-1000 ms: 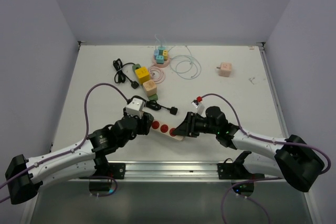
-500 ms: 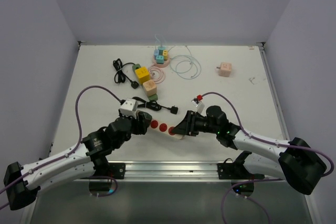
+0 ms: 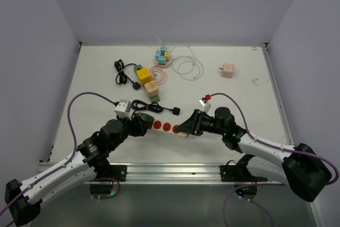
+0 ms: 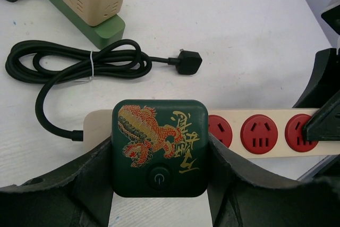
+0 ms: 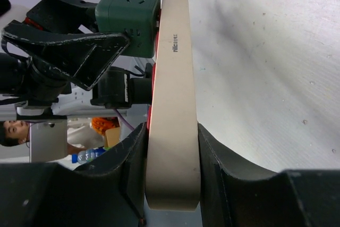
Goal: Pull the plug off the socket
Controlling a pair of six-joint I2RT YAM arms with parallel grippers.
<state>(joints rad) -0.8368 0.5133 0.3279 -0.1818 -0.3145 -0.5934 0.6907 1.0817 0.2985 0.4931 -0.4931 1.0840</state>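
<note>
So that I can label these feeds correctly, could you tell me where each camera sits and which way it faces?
Top external: above and behind the bases, looking down on the table; left arm and right arm meet at the power strip.
Left wrist: on that arm, looking down at the green plug between its jaws.
Right wrist: looking along the strip's edge, gripped in its jaws.
Shared: both wrist views show plug and strip.

We see the plug (image 4: 159, 150) as smooth dark-green plastic with gilt print, the socket strip (image 5: 172, 104) as matt cream plastic with smooth red faces. The black cord (image 4: 79, 67) looks rubbery to us, the white surface (image 4: 239, 35) matt.
</note>
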